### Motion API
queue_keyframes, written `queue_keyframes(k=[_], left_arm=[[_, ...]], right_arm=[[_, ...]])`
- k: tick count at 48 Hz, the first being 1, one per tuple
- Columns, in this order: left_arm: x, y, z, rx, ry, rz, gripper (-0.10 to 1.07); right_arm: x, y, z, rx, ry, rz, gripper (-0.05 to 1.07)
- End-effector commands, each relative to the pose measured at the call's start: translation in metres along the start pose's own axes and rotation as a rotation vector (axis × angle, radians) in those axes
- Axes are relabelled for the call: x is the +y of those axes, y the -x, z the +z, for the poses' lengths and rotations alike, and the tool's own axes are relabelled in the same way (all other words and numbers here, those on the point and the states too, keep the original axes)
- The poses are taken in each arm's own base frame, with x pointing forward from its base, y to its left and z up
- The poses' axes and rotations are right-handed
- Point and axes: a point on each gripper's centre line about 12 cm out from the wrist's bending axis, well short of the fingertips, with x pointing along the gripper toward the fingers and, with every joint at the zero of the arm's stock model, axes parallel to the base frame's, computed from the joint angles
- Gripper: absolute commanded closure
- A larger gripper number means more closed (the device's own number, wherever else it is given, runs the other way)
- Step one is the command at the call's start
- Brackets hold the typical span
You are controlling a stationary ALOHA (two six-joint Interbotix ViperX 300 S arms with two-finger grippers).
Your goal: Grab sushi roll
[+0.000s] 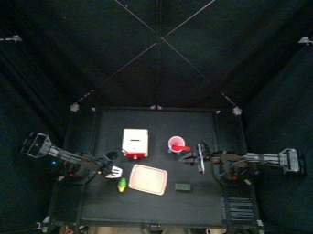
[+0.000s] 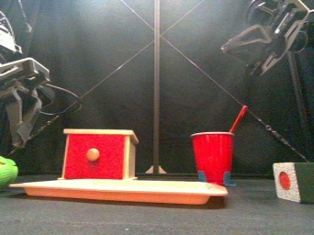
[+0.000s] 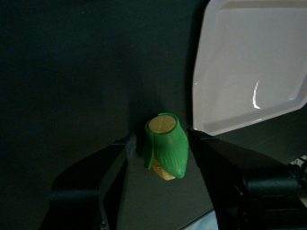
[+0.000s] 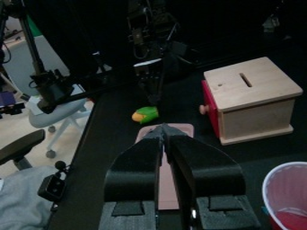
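Counter (image 1: 202, 123): black, curtained.
Sushi roll (image 1: 184, 187): beside pink tray (image 1: 150, 179).
Left tool (image 3: 162, 184): wide near corn (image 3: 167, 147).
Right tool (image 4: 170, 168): narrow, empty.

Noted a pink flat tray (image 3: 252, 63) of smooth plastic, glossy with a bright streak, just beyond the left pincer (image 3: 164, 144). Found the green-and-yellow oblong thing (image 3: 168, 157) near its jaws plastic too, with a soft sheen. Saw a pale wooden box (image 4: 254, 97) ahead of the right pincer (image 4: 168, 135), matt, with a red painted face. Judged the red cup (image 2: 212, 158) beside it smooth plastic. Took the small dark grey-green sushi roll (image 2: 292, 181) for matt. Made out dull black cloth curtains (image 2: 110, 55) and a matt black table (image 2: 157, 216).
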Motion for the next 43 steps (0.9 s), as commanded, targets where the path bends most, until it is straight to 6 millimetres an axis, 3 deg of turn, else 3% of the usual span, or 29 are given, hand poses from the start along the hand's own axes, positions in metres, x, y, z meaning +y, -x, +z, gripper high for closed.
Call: queue_keyframes(k=[1,16,29,43], left_arm=[[-0.01,0.004,0.001,-0.005,-0.006,-0.03,0.11],[-0.047,0.03,0.013,-0.107,-0.177,-0.172,0.11],[-0.085,0.053,0.031,-0.3,-0.495,-0.351,0.11],[-0.106,0.066,0.05,-0.483,-0.863,-0.454,0.11]], right_arm=[[0.001,-0.001,0.005,-0.017,0.0,0.005,0.52],[0.0,-0.002,0.006,-0.017,0.0,0.003,0.52],[-0.004,-0.009,0.007,-0.007,-0.018,-0.012,0.52],[-0.008,-0.021,-0.004,0.019,-0.178,-0.044,0.52]])
